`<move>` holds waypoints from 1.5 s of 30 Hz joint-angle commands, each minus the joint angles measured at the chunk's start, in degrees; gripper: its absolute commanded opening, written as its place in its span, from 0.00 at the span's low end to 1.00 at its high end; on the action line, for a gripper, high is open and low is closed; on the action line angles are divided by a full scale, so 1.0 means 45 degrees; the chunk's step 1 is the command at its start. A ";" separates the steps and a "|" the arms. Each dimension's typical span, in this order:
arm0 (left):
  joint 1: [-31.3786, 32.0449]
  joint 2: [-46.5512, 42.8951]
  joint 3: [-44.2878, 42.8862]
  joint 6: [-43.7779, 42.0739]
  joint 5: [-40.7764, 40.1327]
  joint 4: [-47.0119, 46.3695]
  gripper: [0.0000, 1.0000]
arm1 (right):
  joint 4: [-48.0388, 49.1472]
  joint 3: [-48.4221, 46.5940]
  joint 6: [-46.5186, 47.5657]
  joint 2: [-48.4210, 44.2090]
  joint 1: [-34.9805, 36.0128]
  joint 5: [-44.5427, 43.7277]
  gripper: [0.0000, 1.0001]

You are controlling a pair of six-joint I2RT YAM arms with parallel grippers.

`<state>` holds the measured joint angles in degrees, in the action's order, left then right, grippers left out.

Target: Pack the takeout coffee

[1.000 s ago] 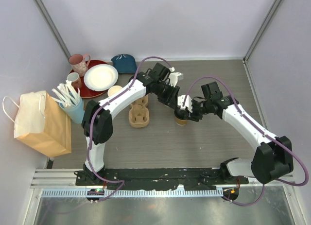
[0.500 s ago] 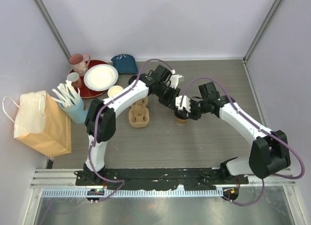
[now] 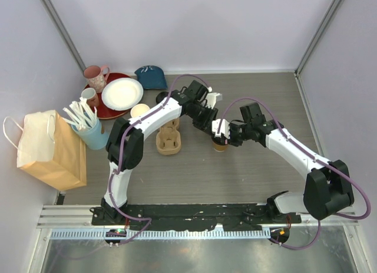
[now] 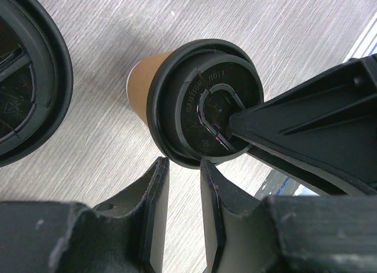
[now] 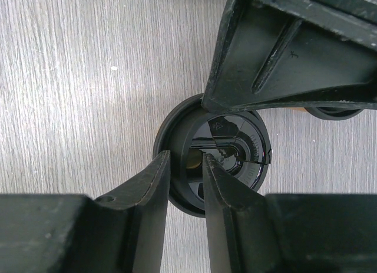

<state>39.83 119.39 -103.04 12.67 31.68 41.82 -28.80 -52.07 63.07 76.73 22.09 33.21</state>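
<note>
Two round black lids show in the left wrist view. The lidded cup point(image 4: 203, 102) at its centre stands upright on the wooden table point(image 3: 253, 173), to the right of a cardboard cup carrier point(image 3: 168, 138) and apart from it, with its tan wall showing under the lid. The right gripper point(image 5: 187, 158) leans in at a slant over this cup. Its fingers are a narrow gap apart, and the lid's rim and sunken top show between them. From the left wrist camera, one right finger point(image 4: 294, 117) reaches in from the side, its tip lying on the middle of the lid by the sip flap. Whether those fingers pinch the lid or only rest on it cannot be told, since they cover the contact. The left gripper point(image 4: 184, 164) sits just beside the same cup. Its fingers are narrowly apart, bare table shows in the gap, and the tips are right at the lid's edge, gripping nothing. The second lid point(image 4: 26, 78) fills the left margin of that view, close to the camera, and its cup is hidden. At the table's left side a brown paper bag point(image 3: 50, 149) stands upright, well apart from the lidded cup, with a light blue tumbler point(image 3: 94, 137) of white utensils just beside it. Behind them are a red plate point(image 3: 108, 112) bearing a white plate point(image 3: 122, 93), a pink mug point(image 3: 96, 78) and an open tan cup point(image 3: 139, 110).
</note>
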 commanded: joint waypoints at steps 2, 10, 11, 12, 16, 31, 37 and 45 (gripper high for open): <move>0.0015 0.0245 -0.0090 -0.0022 0.0069 -0.0368 0.30 | -0.0416 0.0771 -0.0109 0.0916 0.0111 -0.1364 0.33; 0.0015 0.0109 0.0047 -0.0119 0.0244 -0.0310 0.30 | -0.0769 0.1317 -0.0245 0.1016 0.0267 -0.2769 0.32; 0.0015 0.0089 -0.0069 -0.0100 0.0322 -0.0290 0.30 | -0.0769 0.1492 -0.0304 0.0996 0.0287 -0.2868 0.32; 0.0015 0.0070 -0.0109 -0.0100 0.0342 -0.0251 0.30 | -0.0769 0.1571 -0.0382 0.1015 0.0326 -0.2946 0.31; 0.0015 0.0089 -0.0304 -0.0139 0.0420 -0.0134 0.30 | -0.0788 0.1806 -0.0480 0.1171 0.0424 -0.3240 0.31; -0.0043 -0.0067 -0.0597 -0.0334 0.0655 0.0100 0.30 | -0.0652 0.1866 -0.0811 0.1232 0.0483 -0.3417 0.29; -0.0141 -0.0067 -0.1065 -0.0393 0.0694 0.0335 0.30 | -0.0846 0.0987 -0.1436 0.0255 0.0463 -0.2733 0.36; -0.0161 0.0069 -0.1183 -0.0451 0.0733 0.0452 0.31 | -0.0300 -0.0029 -0.1964 -0.0527 0.0463 -0.1951 0.46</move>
<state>39.38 119.52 -106.06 11.51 33.56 43.24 -24.60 -50.92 56.38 75.50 24.51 25.39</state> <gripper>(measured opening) 0.304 0.444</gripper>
